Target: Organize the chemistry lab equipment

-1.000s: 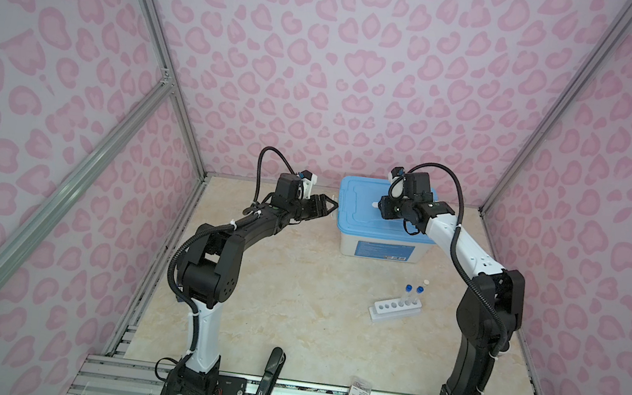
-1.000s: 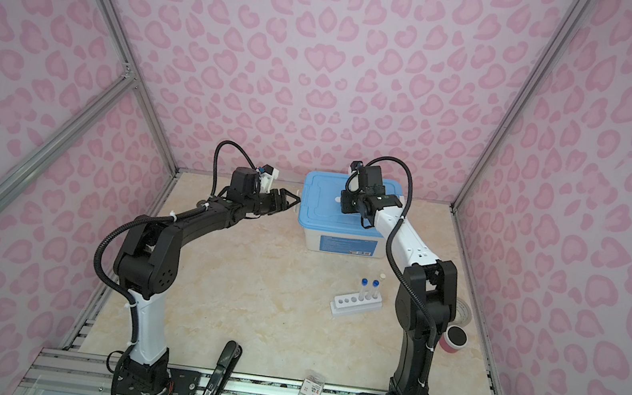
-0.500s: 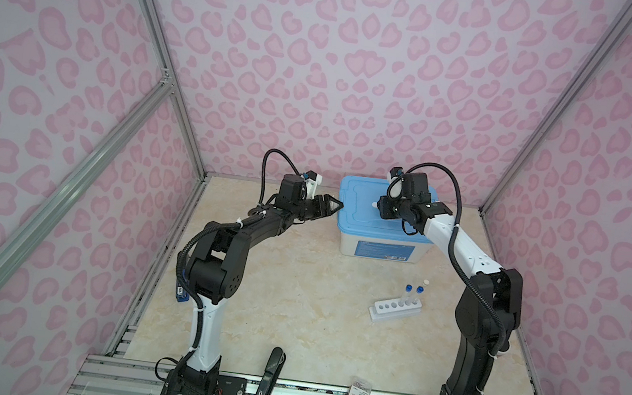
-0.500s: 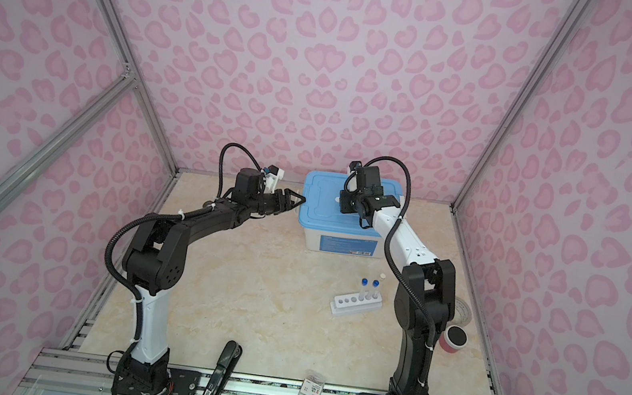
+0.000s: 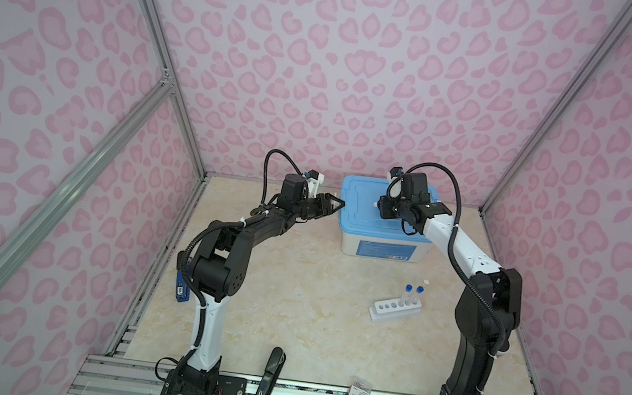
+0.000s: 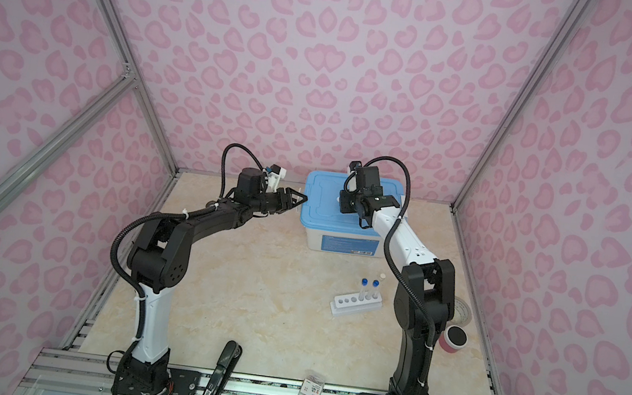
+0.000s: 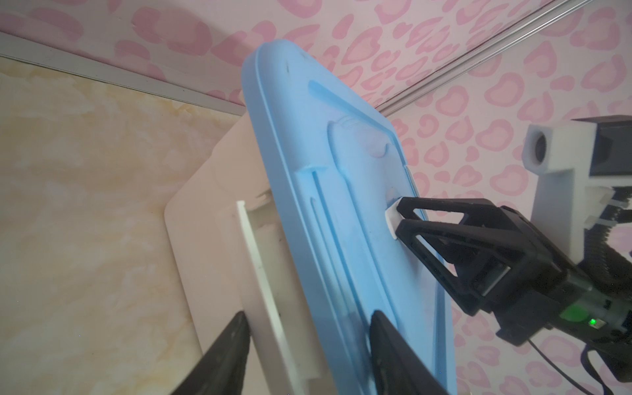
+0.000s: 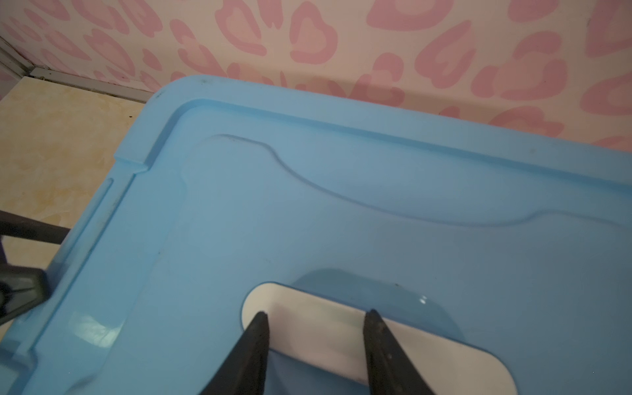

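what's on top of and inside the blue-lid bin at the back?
On top: a white handle set in the blue lid, the right gripper at it; the left gripper straddles the lid's edge. Inside: unseen, the lid covers the white bin.

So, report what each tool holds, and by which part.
Right tool grips the white handle of the blue lid. Left tool straddles the lid's side edge; grip cannot be told.
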You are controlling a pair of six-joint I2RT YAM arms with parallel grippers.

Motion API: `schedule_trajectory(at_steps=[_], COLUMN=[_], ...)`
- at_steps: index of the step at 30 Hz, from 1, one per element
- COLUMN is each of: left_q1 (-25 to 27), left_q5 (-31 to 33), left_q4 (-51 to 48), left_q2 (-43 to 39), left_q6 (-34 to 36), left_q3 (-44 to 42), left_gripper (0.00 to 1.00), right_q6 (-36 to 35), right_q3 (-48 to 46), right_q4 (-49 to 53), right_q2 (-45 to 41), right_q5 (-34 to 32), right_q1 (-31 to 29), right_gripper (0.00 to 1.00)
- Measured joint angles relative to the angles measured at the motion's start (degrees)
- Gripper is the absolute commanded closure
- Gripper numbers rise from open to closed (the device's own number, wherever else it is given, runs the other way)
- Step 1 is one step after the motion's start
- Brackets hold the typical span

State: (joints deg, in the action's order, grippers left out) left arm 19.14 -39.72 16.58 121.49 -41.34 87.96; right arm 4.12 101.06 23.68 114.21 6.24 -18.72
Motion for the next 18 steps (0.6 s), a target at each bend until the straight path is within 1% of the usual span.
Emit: schedule_trajectory(at_steps=[7, 18], left_q1=[0.13, 0.42], left_q5=[-0.61, 0.90], left_q4=[0.22, -2.49], left_q2=[-0.07, -0.24], left_q6=[0.55, 1.99], left_q3=[0.26, 1.73], left_gripper=[0.57, 0.62], right_q6=[0.20, 0.24], right_q3=[0.00, 0.00], right_q4=[-0.04, -1.16], right_q2=[0.11, 0.61], right_q5=[-0.02, -0.13], right_q1=[-0.02, -0.31], right_gripper=[0.55, 0.56])
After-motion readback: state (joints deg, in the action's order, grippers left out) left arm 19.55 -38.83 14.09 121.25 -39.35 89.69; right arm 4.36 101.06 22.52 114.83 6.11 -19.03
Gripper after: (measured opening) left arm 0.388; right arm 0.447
